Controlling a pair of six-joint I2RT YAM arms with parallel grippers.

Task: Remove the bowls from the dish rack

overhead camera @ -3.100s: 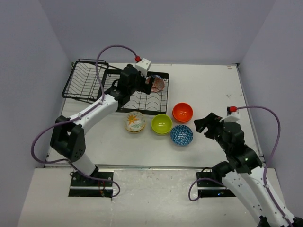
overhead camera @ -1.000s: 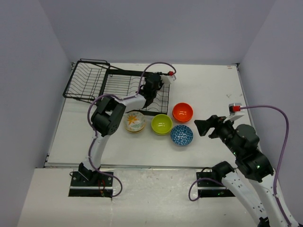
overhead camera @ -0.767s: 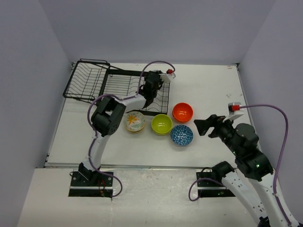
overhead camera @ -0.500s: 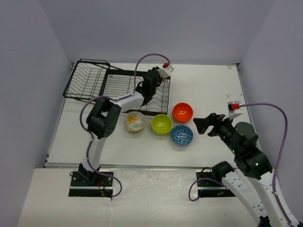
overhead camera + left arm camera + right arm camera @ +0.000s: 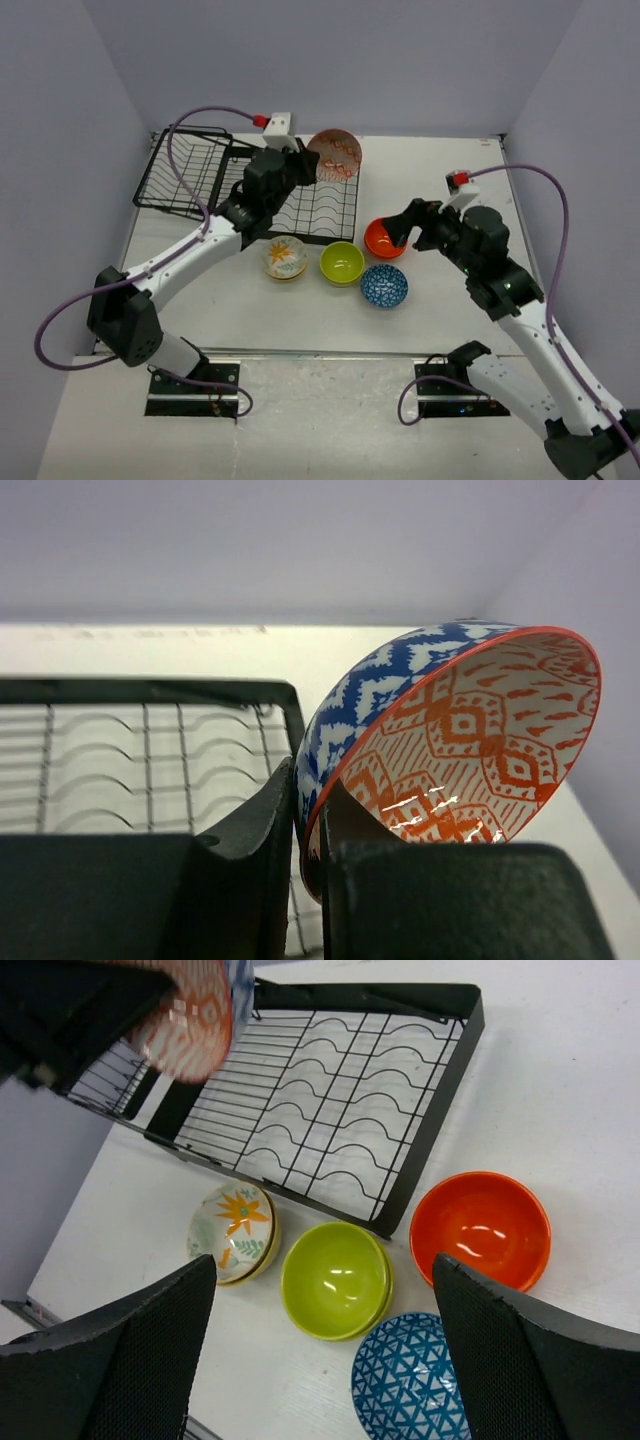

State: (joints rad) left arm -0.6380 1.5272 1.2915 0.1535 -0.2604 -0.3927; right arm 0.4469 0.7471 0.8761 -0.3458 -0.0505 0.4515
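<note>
Black wire dish rack (image 5: 250, 185), one, sits far left; above its far right corner the left gripper (image 5: 300, 165) pinches one red-patterned bowl (image 5: 335, 153) by its rim. Four bowls stand nearer: cream floral bowl (image 5: 285, 257), lime green bowl (image 5: 342, 263), glossy orange bowl (image 5: 386, 238), blue-patterned bowl (image 5: 384, 285). Right gripper (image 5: 405, 225) gapes above the orange.

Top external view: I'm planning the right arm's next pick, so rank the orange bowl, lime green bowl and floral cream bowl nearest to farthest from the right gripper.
1. The orange bowl, partly covered by the right gripper.
2. The lime green bowl, middle of the row.
3. The floral cream bowl, left end of the row.
</note>
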